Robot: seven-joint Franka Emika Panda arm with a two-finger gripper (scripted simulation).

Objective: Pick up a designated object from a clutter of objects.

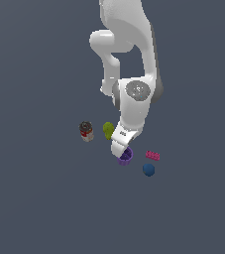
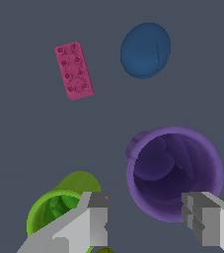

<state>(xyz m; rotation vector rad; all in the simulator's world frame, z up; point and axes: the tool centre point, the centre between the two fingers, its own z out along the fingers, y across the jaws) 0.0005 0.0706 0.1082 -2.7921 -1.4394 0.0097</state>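
The purple cup (image 1: 126, 157) stands upright, its open rimmed top showing in the wrist view (image 2: 175, 170). My gripper (image 1: 120, 150) hangs right over it, open and empty. In the wrist view the gripper (image 2: 145, 223) has its two grey fingers wide apart, and part of the purple cup's rim lies between them. The bright green cup (image 2: 59, 207) stands beside the purple one, partly under one finger (image 2: 91, 222). It is hidden behind my hand in the exterior view.
A pink toy brick (image 1: 152, 156) (image 2: 73, 69) and a blue ball-like piece (image 1: 148, 170) (image 2: 145, 49) lie just beyond the purple cup. A red-and-white can (image 1: 86, 131) and a yellow-green pear-like lump (image 1: 108, 130) stand to the exterior view's left of my hand.
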